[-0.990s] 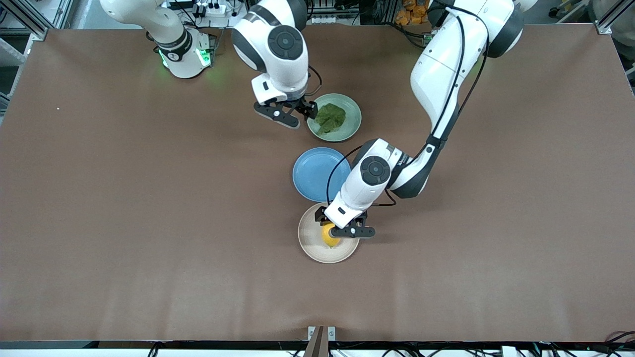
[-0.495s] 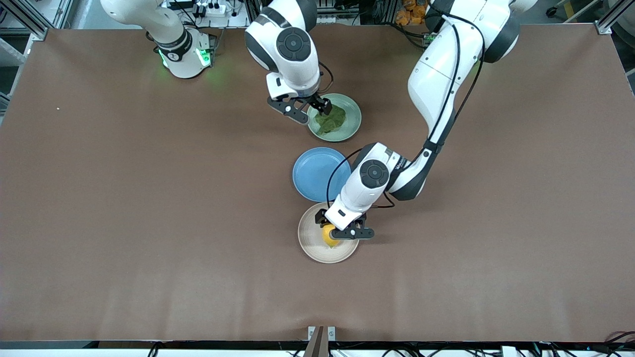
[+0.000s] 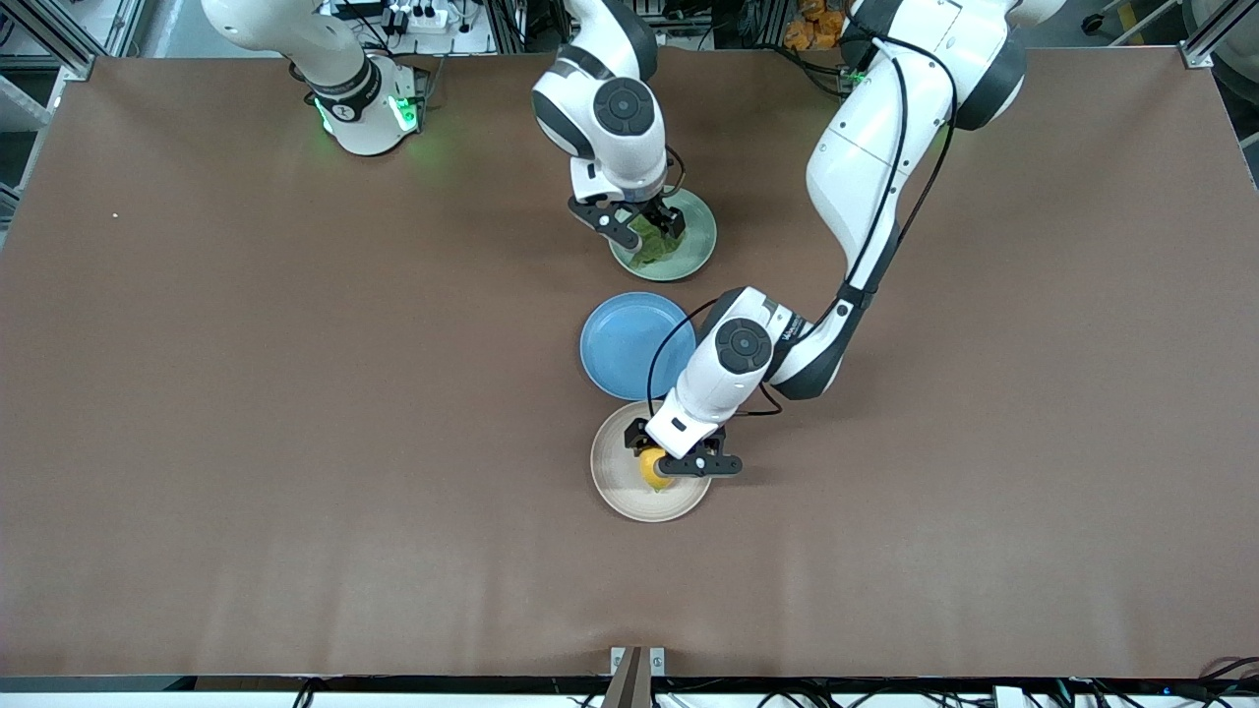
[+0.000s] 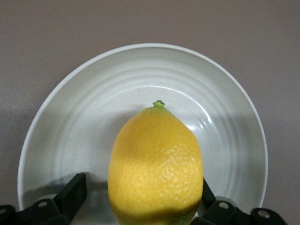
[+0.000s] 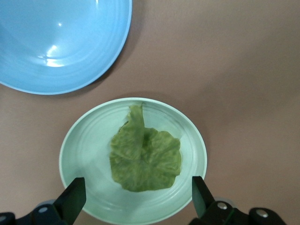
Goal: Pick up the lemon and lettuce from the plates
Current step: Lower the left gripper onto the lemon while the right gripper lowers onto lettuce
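I see the left gripper spread around the lemon on the beige plate; the right gripper hangs spread over the lettuce.

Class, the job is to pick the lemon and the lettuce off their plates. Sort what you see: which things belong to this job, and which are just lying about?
Part of the job:
lemon on the beige plate, between the left gripper fingers
lettuce on the mint green plate, under the open right gripper

Just lying about:
blue plate, bare, between the two
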You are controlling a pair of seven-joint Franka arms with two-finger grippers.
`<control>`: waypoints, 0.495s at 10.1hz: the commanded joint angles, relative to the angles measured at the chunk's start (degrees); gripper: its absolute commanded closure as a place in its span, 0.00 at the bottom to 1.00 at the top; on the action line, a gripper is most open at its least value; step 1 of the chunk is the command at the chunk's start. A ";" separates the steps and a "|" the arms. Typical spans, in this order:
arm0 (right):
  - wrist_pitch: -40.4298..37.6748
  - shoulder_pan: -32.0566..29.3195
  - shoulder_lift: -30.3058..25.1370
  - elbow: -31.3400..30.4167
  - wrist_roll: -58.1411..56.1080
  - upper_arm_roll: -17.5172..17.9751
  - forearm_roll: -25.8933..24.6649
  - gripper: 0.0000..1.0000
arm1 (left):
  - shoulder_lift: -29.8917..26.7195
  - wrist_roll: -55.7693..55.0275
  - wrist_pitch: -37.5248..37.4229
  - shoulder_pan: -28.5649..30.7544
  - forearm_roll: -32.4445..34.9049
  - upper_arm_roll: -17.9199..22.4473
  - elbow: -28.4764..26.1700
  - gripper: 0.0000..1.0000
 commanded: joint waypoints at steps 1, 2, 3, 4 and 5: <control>2.19 0.50 2.29 1.07 0.89 -0.54 0.69 0.00 | 1.13 -0.50 0.59 -0.75 -1.23 0.88 1.53 0.00; 2.64 1.11 3.17 1.07 0.89 -0.54 0.60 0.00 | 1.05 -0.68 0.59 -0.67 -1.23 0.88 1.53 0.00; 4.38 1.38 4.14 1.07 0.98 -0.54 0.60 0.00 | 1.05 -0.76 0.59 -0.67 -1.23 0.88 1.53 0.10; 5.79 1.55 5.28 1.15 1.07 -0.54 0.60 0.00 | 0.87 -0.77 0.59 -0.58 -1.23 0.88 1.53 0.27; 6.33 1.99 6.25 1.42 1.07 -0.54 0.60 0.00 | 0.70 -0.77 0.59 -0.40 -1.23 0.79 1.44 0.41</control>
